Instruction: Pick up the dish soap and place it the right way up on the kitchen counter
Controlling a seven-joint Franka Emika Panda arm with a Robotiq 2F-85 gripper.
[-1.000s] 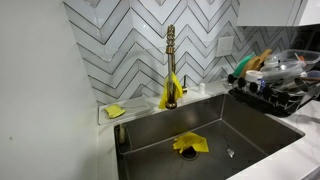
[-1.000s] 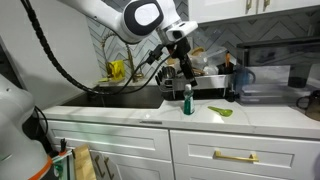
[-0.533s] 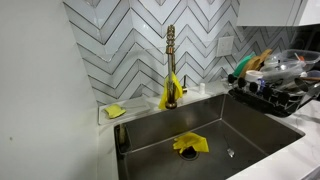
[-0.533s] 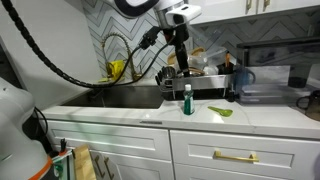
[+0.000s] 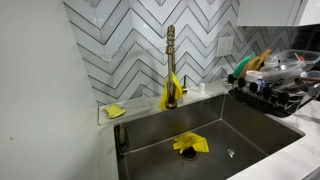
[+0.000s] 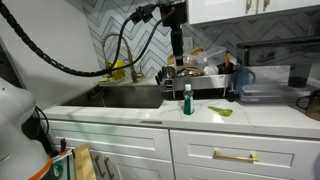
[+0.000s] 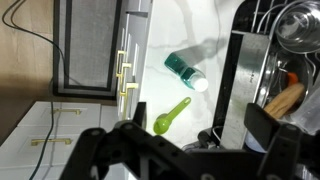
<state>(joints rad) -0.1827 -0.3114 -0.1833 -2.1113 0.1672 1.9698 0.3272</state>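
Exterior view over the sink: nothing differs from half a second ago. The gold faucet [image 5: 170, 60] stands with a yellow cloth [image 5: 166, 95] draped on it, another yellow rag [image 5: 190, 144] lies in the basin, and a sponge [image 5: 115, 111] sits on the ledge of the surface [image 5: 145, 105] at 9 o'clock of the faucet. The dish rack [image 5: 275, 85] fills the 3 o'clock edge. No pincer or soap shows here.

Exterior view facing the cabinets: the arm has climbed higher than before, and the pincer [image 6: 177, 55] now hangs well clear above the dish soap [image 6: 187, 98]. The bottle stands upright on the surface [image 6: 262, 118], at 6 o'clock of the pincer, near the front edge. A green spoon [image 6: 220, 110] lies just beside it at 3 o'clock, with bare surface beyond. The rack [image 6: 205, 80] stands close behind.

Wrist view: the pincer [image 7: 185, 150] has its fingers [image 7: 100, 145] spread apart, holding nothing. The soap [image 7: 186, 72] sits at 12 o'clock of the gap, the spoon [image 7: 170, 117] between them. The surface [image 7: 180, 30] ends at 9 o'clock, and the rack [image 7: 240, 60] is at 3 o'clock.
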